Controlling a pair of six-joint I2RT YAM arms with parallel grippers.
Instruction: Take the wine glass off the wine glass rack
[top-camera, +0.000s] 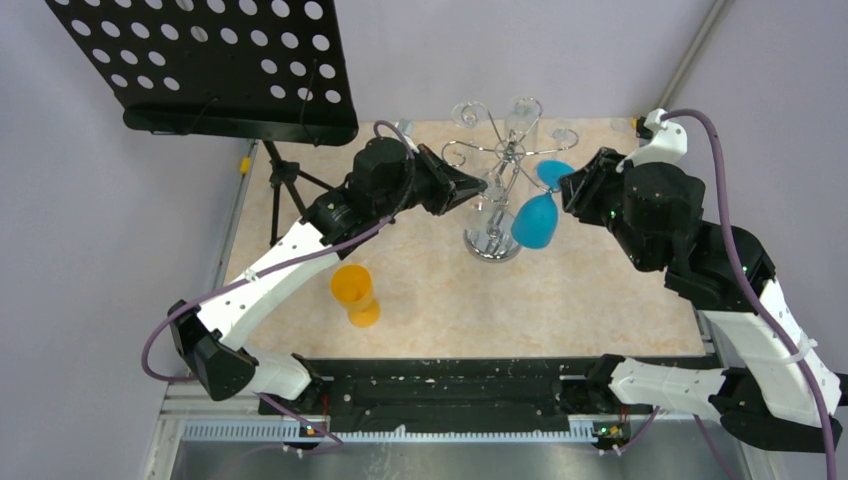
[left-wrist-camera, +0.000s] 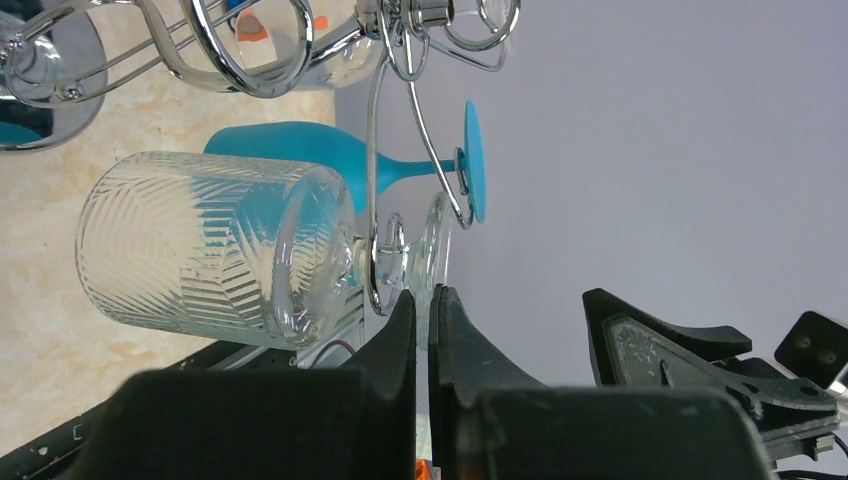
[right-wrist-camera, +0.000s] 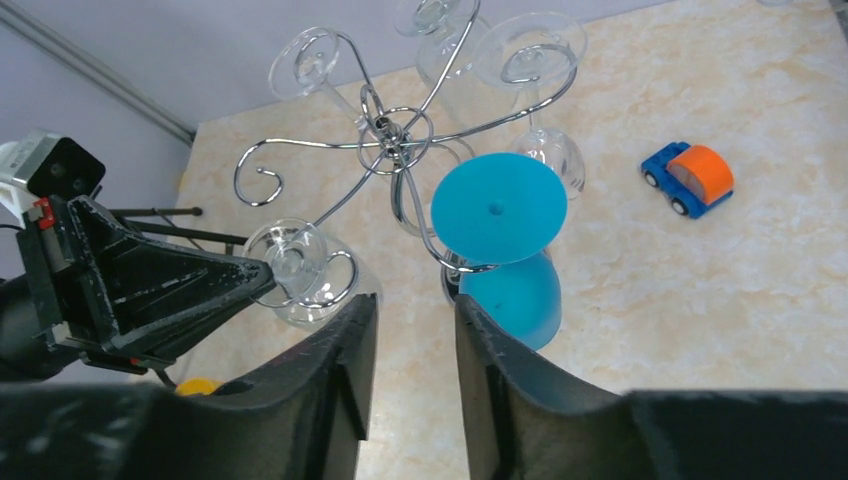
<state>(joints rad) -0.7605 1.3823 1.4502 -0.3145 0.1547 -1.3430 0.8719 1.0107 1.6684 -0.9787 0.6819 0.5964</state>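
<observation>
The chrome wine glass rack (top-camera: 497, 152) stands at the back middle on a round disc base (top-camera: 480, 247). A clear ribbed wine glass (left-wrist-camera: 210, 250) hangs upside down from one curled arm (left-wrist-camera: 374, 160). My left gripper (left-wrist-camera: 426, 298) is shut on the rim of its foot (left-wrist-camera: 432, 240); in the top view it sits left of the rack (top-camera: 476, 188). A blue wine glass (right-wrist-camera: 515, 300) hangs from a neighbouring arm, foot up (right-wrist-camera: 498, 207). My right gripper (right-wrist-camera: 412, 315) is open and empty, just right of the blue glass (top-camera: 535, 222) in the top view (top-camera: 568, 190).
More clear glasses (right-wrist-camera: 530, 60) hang on the rack's far arms. A black tripod music stand (top-camera: 215, 65) fills the back left. An orange-yellow cup (top-camera: 355, 293) stands front left. A blue and orange toy car (right-wrist-camera: 690, 177) sits on the table to the right.
</observation>
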